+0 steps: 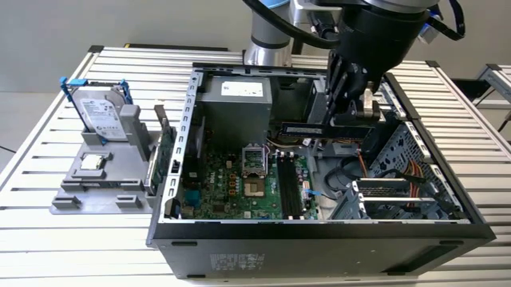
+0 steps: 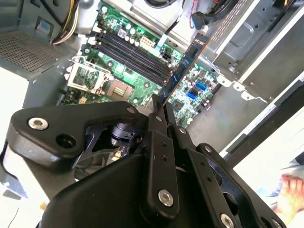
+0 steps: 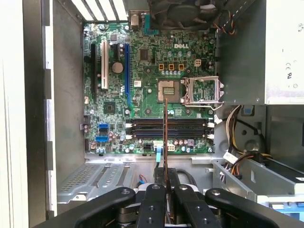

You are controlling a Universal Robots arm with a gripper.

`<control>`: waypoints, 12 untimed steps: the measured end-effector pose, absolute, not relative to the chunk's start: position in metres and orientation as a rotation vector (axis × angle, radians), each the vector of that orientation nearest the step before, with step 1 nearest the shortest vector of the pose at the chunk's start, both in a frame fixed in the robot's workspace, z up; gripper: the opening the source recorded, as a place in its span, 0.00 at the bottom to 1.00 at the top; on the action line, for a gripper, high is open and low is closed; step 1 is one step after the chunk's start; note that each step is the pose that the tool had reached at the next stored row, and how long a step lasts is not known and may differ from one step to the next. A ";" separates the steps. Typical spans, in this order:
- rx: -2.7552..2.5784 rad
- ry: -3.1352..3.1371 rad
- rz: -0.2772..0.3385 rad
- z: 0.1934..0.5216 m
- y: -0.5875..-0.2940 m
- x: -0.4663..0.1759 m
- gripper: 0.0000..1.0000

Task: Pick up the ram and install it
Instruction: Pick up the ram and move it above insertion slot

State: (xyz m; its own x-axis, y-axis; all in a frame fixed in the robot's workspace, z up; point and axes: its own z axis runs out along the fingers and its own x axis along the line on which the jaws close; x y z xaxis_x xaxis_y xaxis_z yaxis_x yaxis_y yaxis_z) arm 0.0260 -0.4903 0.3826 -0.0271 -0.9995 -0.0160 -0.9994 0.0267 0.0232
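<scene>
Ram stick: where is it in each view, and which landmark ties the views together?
Exterior view: the ram is held level above the motherboard.
Second wrist view: the ram slants out from the fingers over the board.
First wrist view: the ram is edge-on, a thin line crossing the black memory slots.
Shared landmark: those slots.

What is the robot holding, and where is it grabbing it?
The gripper holds the ram, its jaws pinching one end.

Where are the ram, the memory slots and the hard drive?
ram (image 1: 303, 128): exterior view, middle of the stick's dark face.
memory slots (image 3: 190, 128): first wrist view, middle of the black slot row.
hard drive (image 1: 104, 116): exterior view, its silver face.
</scene>
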 end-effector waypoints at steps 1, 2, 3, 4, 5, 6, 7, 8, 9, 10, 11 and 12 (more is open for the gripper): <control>2.186 -2.249 -0.044 0.383 -0.489 0.026 0.00; 2.184 -2.251 -0.044 0.383 -0.488 0.026 0.00; 2.181 -2.254 -0.044 0.383 -0.486 0.026 0.00; 2.179 -2.256 -0.044 0.383 -0.485 0.026 0.00; 2.176 -2.259 -0.044 0.383 -0.484 0.026 0.00; 2.173 -2.262 -0.044 0.383 -0.483 0.026 0.00; 2.169 -2.266 -0.044 0.383 -0.482 0.026 0.00; 2.166 -2.269 -0.044 0.383 -0.481 0.026 0.00; 2.162 -2.273 -0.044 0.383 -0.480 0.026 0.00; 2.159 -2.275 -0.044 0.383 -0.479 0.026 0.00; 2.156 -2.278 -0.044 0.383 -0.478 0.026 0.00; 2.154 -2.281 -0.044 0.383 -0.477 0.026 0.00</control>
State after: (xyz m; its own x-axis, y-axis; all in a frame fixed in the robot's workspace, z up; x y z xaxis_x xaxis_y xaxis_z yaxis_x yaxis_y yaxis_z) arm 0.0260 -0.4769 0.3826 -0.0577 -0.9982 -0.0161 -0.9981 0.0573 0.0232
